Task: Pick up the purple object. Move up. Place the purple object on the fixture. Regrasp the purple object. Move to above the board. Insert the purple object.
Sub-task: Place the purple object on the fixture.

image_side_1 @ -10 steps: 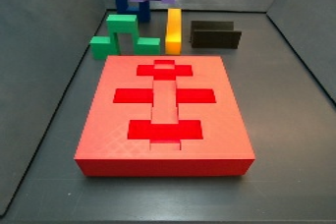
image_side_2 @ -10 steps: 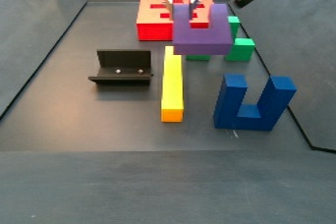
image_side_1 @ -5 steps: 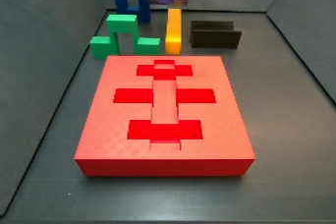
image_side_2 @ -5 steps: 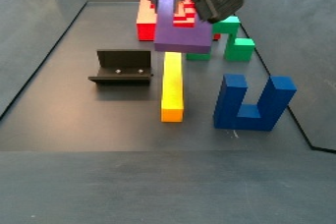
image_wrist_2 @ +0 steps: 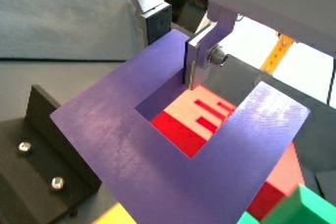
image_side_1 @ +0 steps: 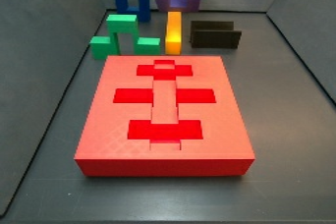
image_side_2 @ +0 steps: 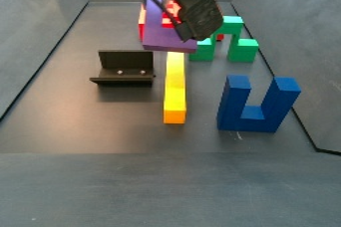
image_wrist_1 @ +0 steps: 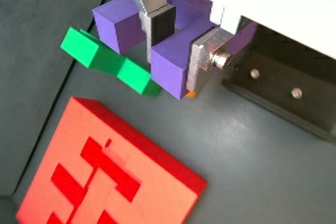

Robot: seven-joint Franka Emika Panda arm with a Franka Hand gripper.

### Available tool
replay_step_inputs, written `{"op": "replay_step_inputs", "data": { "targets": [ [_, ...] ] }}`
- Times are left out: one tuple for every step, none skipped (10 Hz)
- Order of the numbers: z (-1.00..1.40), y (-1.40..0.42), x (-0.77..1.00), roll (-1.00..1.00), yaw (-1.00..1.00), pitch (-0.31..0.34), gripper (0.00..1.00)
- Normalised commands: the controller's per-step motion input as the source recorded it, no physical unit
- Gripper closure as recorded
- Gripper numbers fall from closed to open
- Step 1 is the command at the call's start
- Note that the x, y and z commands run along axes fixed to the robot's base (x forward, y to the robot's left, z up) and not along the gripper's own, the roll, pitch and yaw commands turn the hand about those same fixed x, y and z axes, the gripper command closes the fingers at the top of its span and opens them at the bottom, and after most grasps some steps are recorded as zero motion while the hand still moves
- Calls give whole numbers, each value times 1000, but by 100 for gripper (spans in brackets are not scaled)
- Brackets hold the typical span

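Gripper: raised off the floor, just beyond the far end of the yellow bar; silver fingers pinched on one prong of the purple object.
Purple object: lifted clear of the floor in the claw, above the far end of the yellow bar in a side view; the two prongs and the slot between them plain in both wrist views.
Fixture: on the floor just beside the yellow bar, apart from it; nothing on it.
Board: flat on the floor, past the yellow bar's far end in a side view.
Green block: on the floor beside the yellow bar, across from the fixture.
Blue block: upright near the yellow bar's near end, prongs up.
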Motion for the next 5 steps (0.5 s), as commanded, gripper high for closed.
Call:
{"op": "replay_step_inputs", "data": {
  "targets": [
    [0,14,917,-291,0,183,100],
    [-3,9,917,-183,0,186,100],
    [-186,0,857,17,-6,134,100],
    [-186,0,854,40,-3,117,100],
    [-180,0,900,77,0,123,100]
  ]
}}
